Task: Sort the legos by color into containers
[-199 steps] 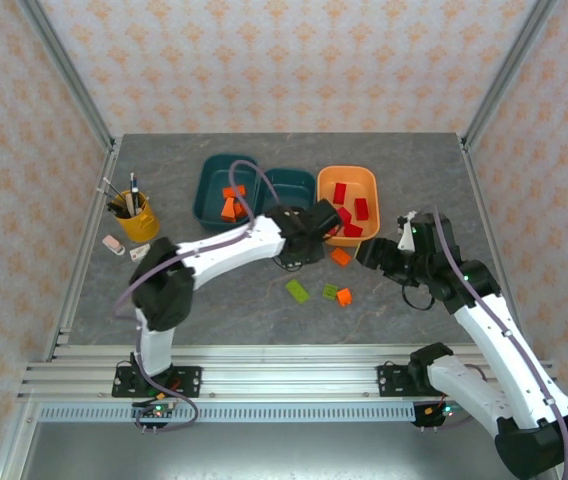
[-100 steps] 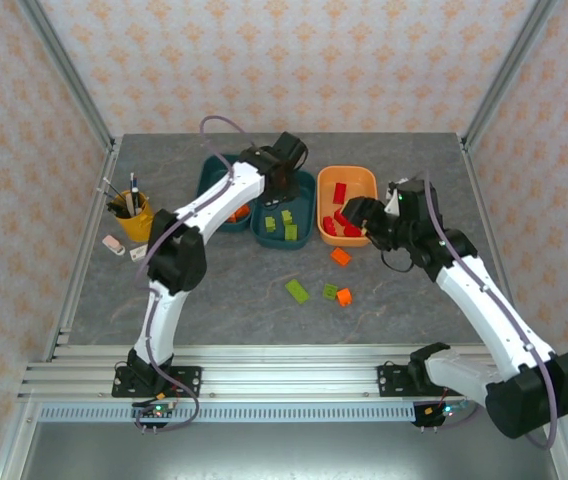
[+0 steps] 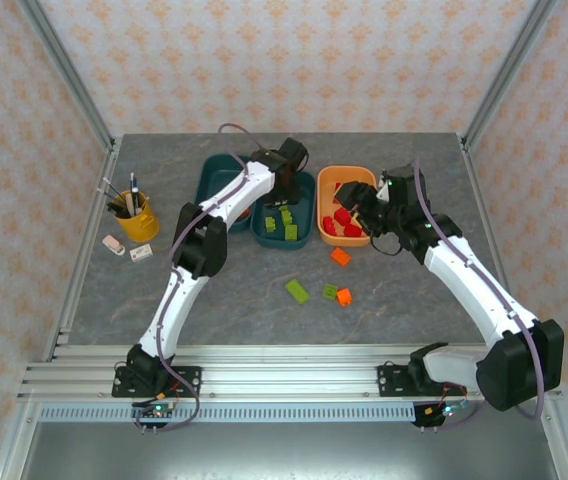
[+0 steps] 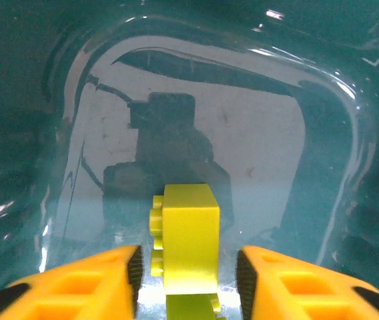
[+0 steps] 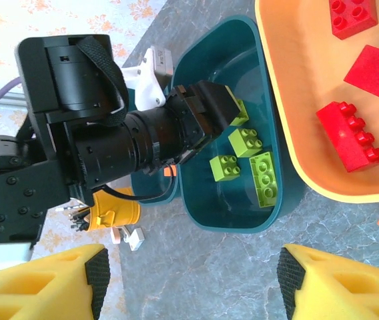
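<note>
The left fingers are standing slightly parted either side of a lime brick, clear of it, inside the middle teal tub. The right fingers are hanging spread wide, empty, below the orange tub holding red bricks at that frame's upper right. Four loose bricks are lying on the surface.

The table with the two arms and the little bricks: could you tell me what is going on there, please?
Two arms are sorting bricks by colour. The left pincer is down in the middle teal tub, jaws open on either side of a green brick, beside other green ones. The right pincer hangs open and empty by the orange tub, which holds red bricks. Two green bricks and two orange bricks lie loose on the table.
</note>
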